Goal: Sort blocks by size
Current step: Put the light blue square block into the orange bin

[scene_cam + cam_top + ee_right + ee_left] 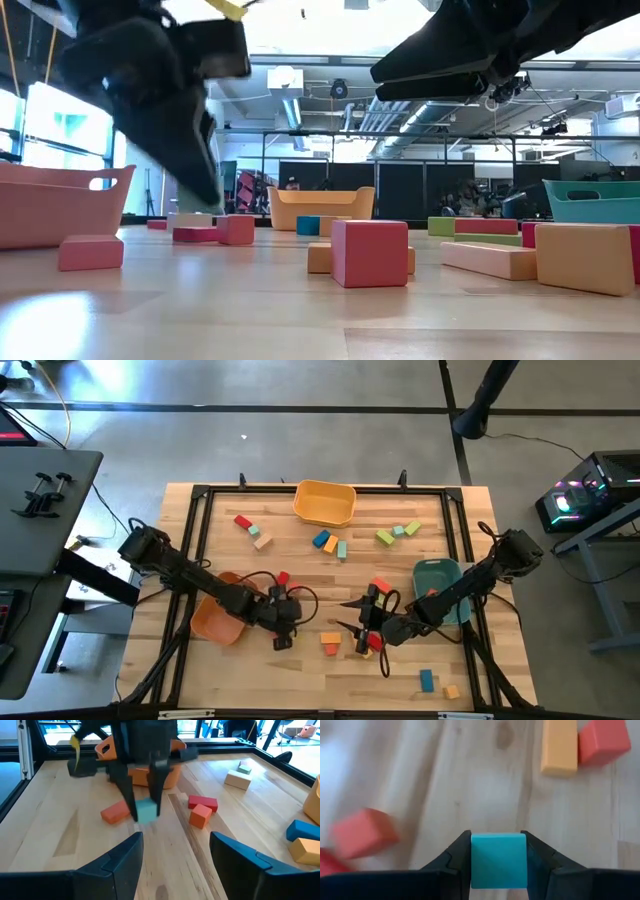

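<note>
Two fingers of the left gripper (498,865) pinch a teal cube (498,859) just above the worktop (300,670), at three o'clock from the orange bin (215,622). Right gripper (368,632) waits nearby, jaws part open. Picking looks under way; next comes carrying the cube to its size group.

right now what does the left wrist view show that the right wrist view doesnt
Only the left wrist view: a tan long block lying against a red block. Only the right wrist view: the orange bin, the right gripper open and empty, a blue block. Both: the left gripper closing around the teal cube.
</note>
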Available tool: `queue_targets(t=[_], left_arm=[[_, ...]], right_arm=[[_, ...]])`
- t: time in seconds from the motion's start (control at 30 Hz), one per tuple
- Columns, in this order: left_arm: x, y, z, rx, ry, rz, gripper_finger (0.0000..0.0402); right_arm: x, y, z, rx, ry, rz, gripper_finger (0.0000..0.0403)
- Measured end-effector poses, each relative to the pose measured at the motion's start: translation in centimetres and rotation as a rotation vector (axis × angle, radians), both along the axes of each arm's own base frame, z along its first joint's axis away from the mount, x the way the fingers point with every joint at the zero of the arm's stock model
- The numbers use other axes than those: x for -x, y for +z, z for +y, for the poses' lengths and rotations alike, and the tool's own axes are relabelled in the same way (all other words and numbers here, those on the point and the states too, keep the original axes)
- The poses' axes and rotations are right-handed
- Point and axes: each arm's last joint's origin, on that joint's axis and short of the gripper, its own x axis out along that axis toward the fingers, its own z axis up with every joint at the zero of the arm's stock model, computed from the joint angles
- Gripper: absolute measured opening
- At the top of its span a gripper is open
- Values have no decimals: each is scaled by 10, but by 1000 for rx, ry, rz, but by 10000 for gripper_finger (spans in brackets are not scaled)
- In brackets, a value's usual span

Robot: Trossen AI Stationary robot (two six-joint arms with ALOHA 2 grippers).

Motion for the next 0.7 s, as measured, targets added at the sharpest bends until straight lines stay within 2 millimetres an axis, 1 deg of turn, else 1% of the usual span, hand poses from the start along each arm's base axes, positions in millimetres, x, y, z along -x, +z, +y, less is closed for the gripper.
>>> queue_targets(t=[0.1, 0.2, 0.3, 0.37, 0.43, 0.53, 0.6, 0.7], left_arm=[[1, 27, -3, -60, 16, -52, 103], [11, 56, -5, -123, 48, -89, 103], [34, 74, -3, -160, 112, -78, 103], [53, 80, 2, -142, 188, -20, 103], [71, 82, 8, -120, 285, 83, 103], [89, 77, 13, -93, 411, 235, 103], [96, 67, 14, -39, 433, 316, 103], [102, 42, 14, 57, 437, 397, 111]], right_arm=[[0, 0, 0, -2, -1, 0, 225], [0, 0, 0, -12, -5, 2, 224], [1, -1, 0, -14, -8, 10, 224], [1, -1, 0, -14, -9, 12, 224], [1, -1, 0, -11, -9, 12, 225], [1, -1, 0, -5, -8, 12, 224], [1, -1, -1, -4, -9, 13, 224], [1, -2, -1, -6, -11, 17, 224]])
